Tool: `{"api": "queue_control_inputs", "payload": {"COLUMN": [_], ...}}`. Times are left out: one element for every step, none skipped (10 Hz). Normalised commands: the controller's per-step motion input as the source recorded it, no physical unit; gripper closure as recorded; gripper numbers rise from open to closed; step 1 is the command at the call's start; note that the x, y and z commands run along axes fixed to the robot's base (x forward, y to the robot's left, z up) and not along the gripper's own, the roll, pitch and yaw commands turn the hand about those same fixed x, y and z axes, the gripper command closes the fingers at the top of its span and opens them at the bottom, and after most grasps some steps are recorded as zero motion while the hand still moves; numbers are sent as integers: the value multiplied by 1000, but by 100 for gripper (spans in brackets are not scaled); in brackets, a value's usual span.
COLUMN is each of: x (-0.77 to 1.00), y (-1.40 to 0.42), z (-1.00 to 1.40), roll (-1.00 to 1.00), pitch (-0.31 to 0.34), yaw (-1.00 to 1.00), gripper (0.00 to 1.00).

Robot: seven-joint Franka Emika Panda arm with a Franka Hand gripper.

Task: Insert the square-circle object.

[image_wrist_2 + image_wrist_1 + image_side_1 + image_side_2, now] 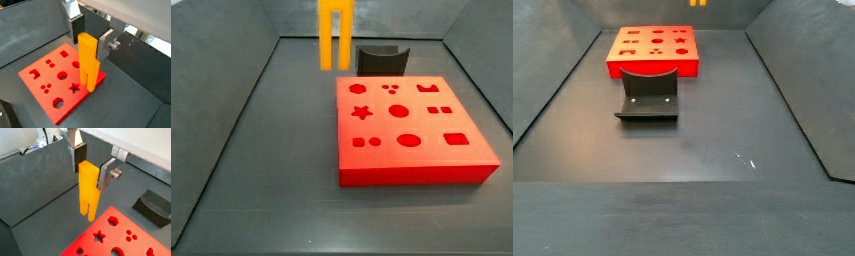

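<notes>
My gripper (92, 173) is shut on the top of the square-circle object (87, 193), a tall orange-yellow bar, and holds it upright with its two prongs pointing down. Both wrist views show the same grip (91, 42) on the bar (89, 65). The bar hangs in the air above the edge of the red block (50, 80) with shaped holes, near its star hole. In a side view the bar (334, 35) shows high above the block's (412, 130) far left corner; the gripper itself is cut off there. Only the bar's tip (698, 3) shows in a side view.
A dark grey curved holder (381, 58) stands on the floor a little apart from one side of the red block, seen also in a side view (648, 95) and a wrist view (155, 208). Grey walls enclose the dark floor (714, 140).
</notes>
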Motion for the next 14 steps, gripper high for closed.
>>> {"api": "queue_control_inputs", "payload": {"x": [629,897,911,926,929,911,943,866,791,829,883,826,774,703], "y": [-394,-463,-443,-426,-357,-306,-134,-106,-203,-357,-360,-254,-151,0], "z": [-131,-151,-166,-106,-66,-111,-411,-509,-557,-480,-351,-306,-271,-317], "roll": [-1,0,0,0,103,140,216,266,240,200,220,259,273,293], "pitch": [0,0,0,0,46,80,93,89,43,13,34,54,74,84], "yaw": [89,149,154,157,137,146,134,131,157,149,54,0,0,-177], "gripper": [100,100,100,100,100,100,100,100,100,100,100,100,100,100]}}
